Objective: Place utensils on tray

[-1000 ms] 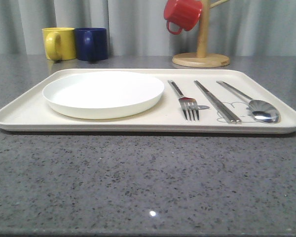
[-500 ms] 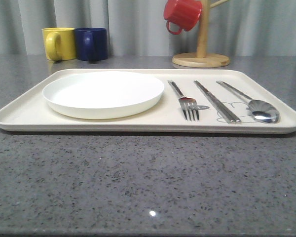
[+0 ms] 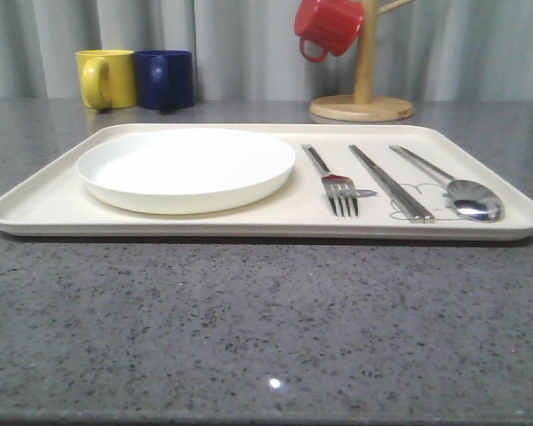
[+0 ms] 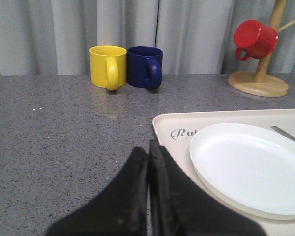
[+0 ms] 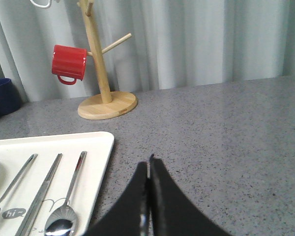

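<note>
fork (image 3: 340,191), chopsticks (image 3: 392,183), spoon (image 3: 462,191) flat on tray (image 3: 249,226) rt of plate (image 3: 186,167) | thin, stiff, slick – pinch mid-handle | L gripper (image 4: 148,147) & R gripper (image 5: 148,167) pressed together, empty

Plate (image 4: 246,167) covering tray's script (image 4: 183,133), fork (image 5: 7,189) cut off

Shiny metal utensils (image 3: 393,182), matt tray (image 3: 35,206)

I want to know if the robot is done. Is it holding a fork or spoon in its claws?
No, nothing is held. The left gripper and right gripper are both shut and empty. The fork, chopsticks and spoon lie on the tray.
</note>
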You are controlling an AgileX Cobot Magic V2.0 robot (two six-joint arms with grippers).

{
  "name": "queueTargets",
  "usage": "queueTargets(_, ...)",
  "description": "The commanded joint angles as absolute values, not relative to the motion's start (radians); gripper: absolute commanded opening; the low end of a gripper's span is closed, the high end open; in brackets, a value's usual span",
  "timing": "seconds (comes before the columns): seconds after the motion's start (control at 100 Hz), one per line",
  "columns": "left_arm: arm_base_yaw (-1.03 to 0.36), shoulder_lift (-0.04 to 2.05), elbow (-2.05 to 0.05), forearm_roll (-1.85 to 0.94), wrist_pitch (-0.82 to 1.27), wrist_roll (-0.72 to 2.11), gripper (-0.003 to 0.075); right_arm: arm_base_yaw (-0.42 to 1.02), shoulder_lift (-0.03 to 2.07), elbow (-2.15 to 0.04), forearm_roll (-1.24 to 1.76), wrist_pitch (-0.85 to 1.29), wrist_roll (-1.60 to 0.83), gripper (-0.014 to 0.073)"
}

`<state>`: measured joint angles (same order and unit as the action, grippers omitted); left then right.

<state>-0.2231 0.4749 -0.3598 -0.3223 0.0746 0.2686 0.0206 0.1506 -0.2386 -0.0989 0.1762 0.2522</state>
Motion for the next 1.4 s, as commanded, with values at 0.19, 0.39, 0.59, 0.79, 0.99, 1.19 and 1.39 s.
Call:
queueTargets(0.19, -0.230, 0.477, -0.389, -0.326, -0.010, 0.265, -0.0018, 0.020, -0.013, -0.094, -0.098, 0.039, 0.242, -0.0068)
queueTargets(0.39, -0.230, 0.477, -0.389, -0.326, -0.010, 0.265, -0.0018, 0.020, -0.032, 0.007, -0.100, -0.059, 0.242, -0.0068)
queueTargets(0.59, -0.230, 0.477, -0.389, -0.326, -0.010, 0.265, -0.0018, 0.020, -0.032, 0.010, -0.106, -0.068, 0.242, -0.0068)
queueTargets(0.79, -0.230, 0.477, -0.389, -0.326, -0.010, 0.265, -0.0018, 0.020, -0.032, 0.010, -0.106, -0.069, 0.243, -0.0068)
queueTargets(0.99, -0.230, 0.477, -0.389, -0.326, -0.010, 0.265, -0.0018, 0.020, -0.032, 0.010, -0.106, -0.069, 0.243, -0.0068)
queueTargets(1.19, -0.230, 0.477, -0.389, -0.326, -0.010, 0.265, -0.0018, 0.020, -0.032, 0.010, -0.106, -0.069, 0.243, -0.0068)
queueTargets(1.39, -0.230, 0.477, -0.389, -0.326, -0.010, 0.265, -0.0018, 0.020, -0.032, 0.010, -0.106, -0.069, 0.243, -0.0068)
